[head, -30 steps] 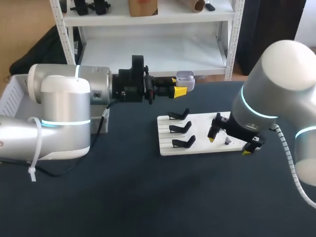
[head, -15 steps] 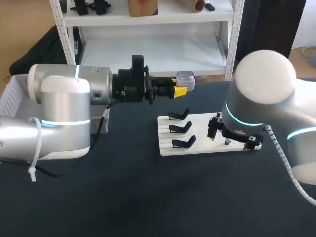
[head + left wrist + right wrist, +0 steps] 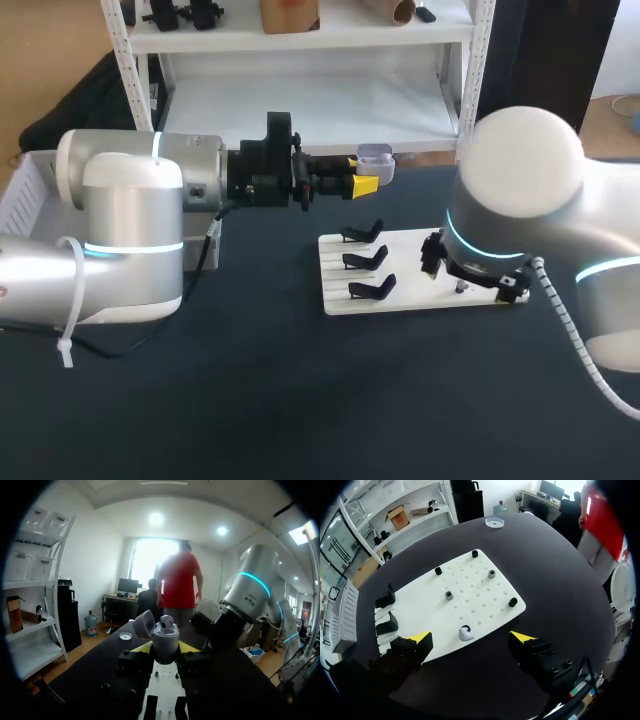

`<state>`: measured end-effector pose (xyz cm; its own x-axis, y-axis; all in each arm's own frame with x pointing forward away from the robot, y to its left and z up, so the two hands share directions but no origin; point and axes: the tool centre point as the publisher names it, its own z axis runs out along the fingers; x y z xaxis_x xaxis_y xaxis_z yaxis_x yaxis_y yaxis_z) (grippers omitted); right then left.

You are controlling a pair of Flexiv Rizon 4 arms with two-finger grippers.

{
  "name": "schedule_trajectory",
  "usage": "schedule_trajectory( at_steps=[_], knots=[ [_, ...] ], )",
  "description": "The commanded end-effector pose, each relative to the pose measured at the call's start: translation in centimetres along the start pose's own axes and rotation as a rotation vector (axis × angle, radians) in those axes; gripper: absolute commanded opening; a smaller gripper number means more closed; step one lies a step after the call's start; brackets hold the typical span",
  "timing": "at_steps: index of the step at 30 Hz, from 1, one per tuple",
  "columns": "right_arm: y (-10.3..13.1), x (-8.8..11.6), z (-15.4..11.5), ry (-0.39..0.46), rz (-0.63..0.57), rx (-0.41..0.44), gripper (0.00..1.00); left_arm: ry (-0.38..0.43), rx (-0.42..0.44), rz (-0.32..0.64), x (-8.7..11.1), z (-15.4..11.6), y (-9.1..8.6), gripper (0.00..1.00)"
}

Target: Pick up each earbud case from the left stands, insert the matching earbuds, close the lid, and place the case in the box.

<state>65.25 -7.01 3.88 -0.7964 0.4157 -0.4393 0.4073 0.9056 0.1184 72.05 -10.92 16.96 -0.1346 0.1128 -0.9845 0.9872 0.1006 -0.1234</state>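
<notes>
Our right end effector (image 3: 471, 637) hangs released over the white board (image 3: 475, 595), one earbud (image 3: 465, 633) standing in a holder on the board under the gap between its fingers (image 3: 421, 639). Beyond the board's far edge, our left end effector (image 3: 362, 173) grasps the earbud case (image 3: 375, 155), lid open, above the desk (image 3: 300, 400).

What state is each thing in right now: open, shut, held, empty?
Case: lid open, held by the left pincer.
Left pincer: shut on the case.
Earbud: standing in a holder on the board.
Right pincer: open, fingers either side of the earbud.
Stands: three, all empty.
</notes>
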Motion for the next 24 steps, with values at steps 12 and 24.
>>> schedule_trajectory(
  at_steps=[12, 24],
  knots=[
    [-0.2, 1.2, 0.3, 0.033, -0.009, 0.016, 0.55, -0.002, -0.001, 0.001, 0.0, 0.0, 0.0, 0.0],
    [0.0, 0.7, 1.4, 0.042, -0.017, 0.006, 0.46, -0.002, -0.001, 0.001, 0.0, 0.0, 0.0, 0.0]
  ],
)
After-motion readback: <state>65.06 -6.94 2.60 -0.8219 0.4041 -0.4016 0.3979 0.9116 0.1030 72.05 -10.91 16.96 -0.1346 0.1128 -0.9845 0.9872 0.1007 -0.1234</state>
